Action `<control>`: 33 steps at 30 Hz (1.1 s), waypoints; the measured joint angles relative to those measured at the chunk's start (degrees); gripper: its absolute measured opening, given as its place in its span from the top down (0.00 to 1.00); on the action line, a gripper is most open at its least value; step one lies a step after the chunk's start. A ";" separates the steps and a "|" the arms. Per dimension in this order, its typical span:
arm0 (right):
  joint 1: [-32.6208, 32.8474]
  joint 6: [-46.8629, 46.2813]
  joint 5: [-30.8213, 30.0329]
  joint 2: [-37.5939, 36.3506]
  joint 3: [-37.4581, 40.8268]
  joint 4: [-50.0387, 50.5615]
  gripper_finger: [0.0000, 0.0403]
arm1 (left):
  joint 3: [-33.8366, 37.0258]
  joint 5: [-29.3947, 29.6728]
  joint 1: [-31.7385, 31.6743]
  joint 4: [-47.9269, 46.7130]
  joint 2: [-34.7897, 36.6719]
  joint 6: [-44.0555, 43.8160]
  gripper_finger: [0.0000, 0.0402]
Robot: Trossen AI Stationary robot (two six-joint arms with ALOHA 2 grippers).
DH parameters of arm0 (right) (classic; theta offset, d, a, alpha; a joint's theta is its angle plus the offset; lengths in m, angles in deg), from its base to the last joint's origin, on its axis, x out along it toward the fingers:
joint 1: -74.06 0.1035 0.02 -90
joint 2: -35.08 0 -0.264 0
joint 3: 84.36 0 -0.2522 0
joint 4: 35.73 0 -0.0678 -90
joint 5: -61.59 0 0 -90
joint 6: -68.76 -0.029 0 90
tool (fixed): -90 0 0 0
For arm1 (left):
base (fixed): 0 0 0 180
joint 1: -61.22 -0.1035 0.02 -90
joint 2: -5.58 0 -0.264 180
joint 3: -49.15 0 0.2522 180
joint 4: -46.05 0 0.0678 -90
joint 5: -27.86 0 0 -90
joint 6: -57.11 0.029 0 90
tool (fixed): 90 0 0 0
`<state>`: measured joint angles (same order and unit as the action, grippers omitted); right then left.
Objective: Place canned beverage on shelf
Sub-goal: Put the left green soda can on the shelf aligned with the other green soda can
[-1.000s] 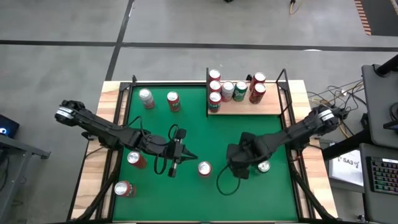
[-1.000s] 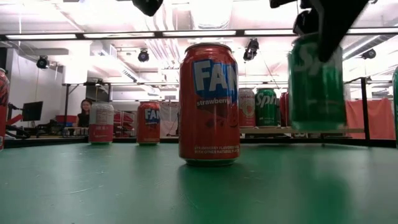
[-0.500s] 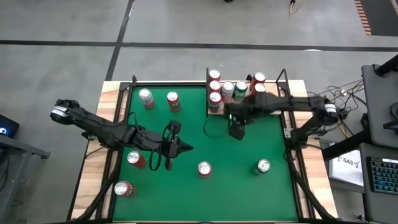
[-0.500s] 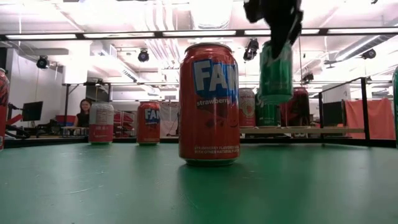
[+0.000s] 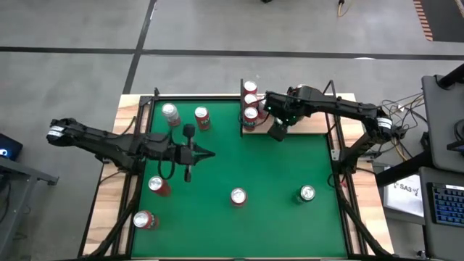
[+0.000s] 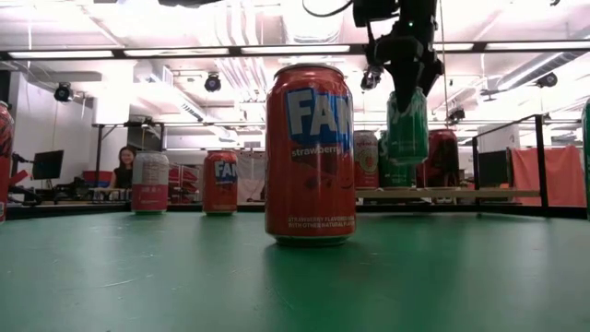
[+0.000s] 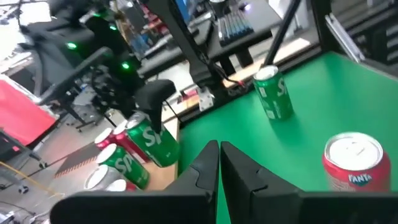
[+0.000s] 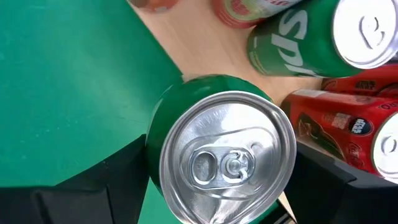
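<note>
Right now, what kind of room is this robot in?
Probably a robotics lab or workshop: ceiling strip lights, a keyboard and loose cables beside the green table, where robot arms move soda cans.

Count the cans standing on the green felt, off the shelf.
6: two at the far left, two at the near left, one near centre, one near right. None appear hidden.
</note>
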<state>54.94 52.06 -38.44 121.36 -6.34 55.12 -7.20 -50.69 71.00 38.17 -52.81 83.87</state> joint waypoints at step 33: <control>-2.25 -5.73 -2.05 0.07 5.12 -6.26 0.29 | 2.57 -6.71 -8.67 -0.88 3.04 11.06 1.00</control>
<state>52.69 46.33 -40.49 121.43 -1.21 48.87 -4.63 -57.40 62.33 37.29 -49.78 94.93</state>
